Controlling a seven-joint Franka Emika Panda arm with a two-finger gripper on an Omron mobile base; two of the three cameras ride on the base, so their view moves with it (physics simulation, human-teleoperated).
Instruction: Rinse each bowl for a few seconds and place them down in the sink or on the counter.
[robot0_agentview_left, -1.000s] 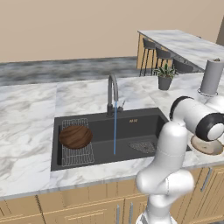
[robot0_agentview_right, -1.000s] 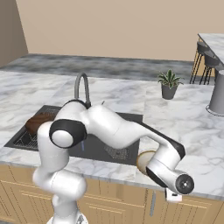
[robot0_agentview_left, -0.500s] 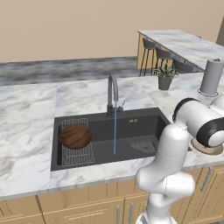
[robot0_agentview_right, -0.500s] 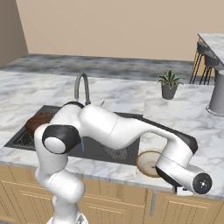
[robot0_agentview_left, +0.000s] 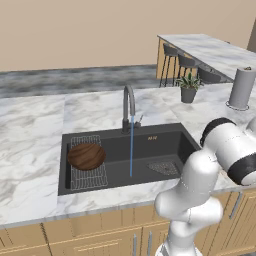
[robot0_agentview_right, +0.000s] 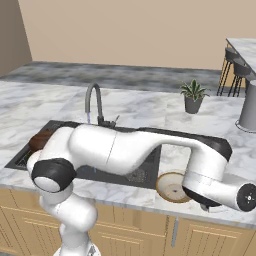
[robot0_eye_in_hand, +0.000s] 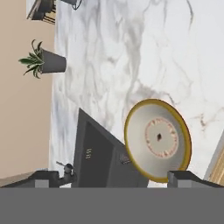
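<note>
Tan bowl (robot0_eye_in_hand: 157, 139) set down on the marble counter (robot0_agentview_right: 150, 112) just right of the black sink (robot0_agentview_left: 165, 142); gripper (robot0_eye_in_hand: 113, 178) spread wide, empty. Dark wooden bowl (robot0_agentview_left: 86, 156) on the wire rack (robot0_agentview_left: 89, 176) (tap (robot0_agentview_left: 128, 106) running), judged unrinsed.

Tan bowl (robot0_eye_in_hand: 158, 139), pale inside with a golden rim, sits on the white marble counter (robot0_eye_in_hand: 131, 52), just beside the corner of the black sink (robot0_eye_in_hand: 98, 157); its edge overlaps the sink's rim in this view. Gripper (robot0_eye_in_hand: 111, 178) fingertips spread wide apart, one by the tap, the other over the bowl's lower edge in this view, nothing between them. Small potted plant (robot0_eye_in_hand: 43, 61) stands on the counter by the tan wall, well apart from the bowl.
</note>
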